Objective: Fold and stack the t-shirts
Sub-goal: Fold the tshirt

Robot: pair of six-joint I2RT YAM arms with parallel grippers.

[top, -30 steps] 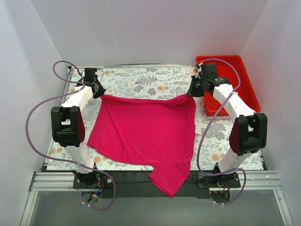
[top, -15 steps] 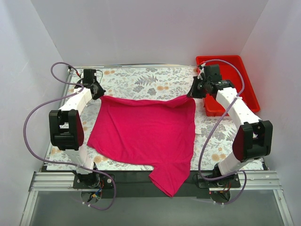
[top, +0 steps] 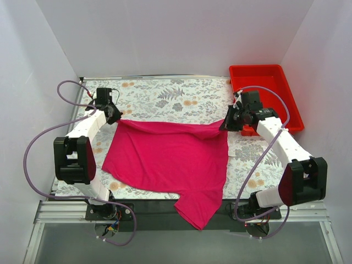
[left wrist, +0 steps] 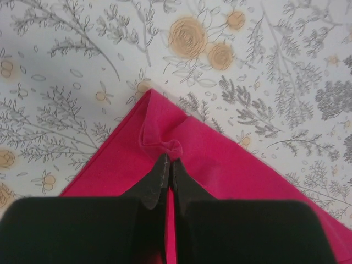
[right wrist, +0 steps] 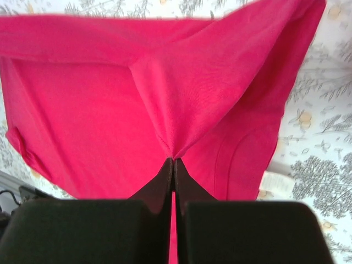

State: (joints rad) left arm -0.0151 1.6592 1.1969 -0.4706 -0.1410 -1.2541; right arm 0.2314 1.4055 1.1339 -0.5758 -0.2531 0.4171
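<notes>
One magenta-pink t-shirt (top: 170, 157) lies spread on the floral tablecloth, its lower part hanging over the near edge. My left gripper (top: 114, 114) is shut on the shirt's far left corner, held above the table; the pinched fold (left wrist: 165, 148) shows in the left wrist view. My right gripper (top: 226, 123) is shut on the far right corner and holds it lifted, so the fabric (right wrist: 181, 88) drapes down from the closed jaws in the right wrist view. The far edge sags between the two grippers.
A rigid red plastic bin (top: 266, 88) stands at the back right, just beyond the right arm. The floral tablecloth (top: 165, 96) covers the table; white walls close in the sides and back.
Both grippers have drawn the shirt's far edge toward the near side. The right gripper moved nearer and kept its corner raised, so the far edge now folds over slightly.
</notes>
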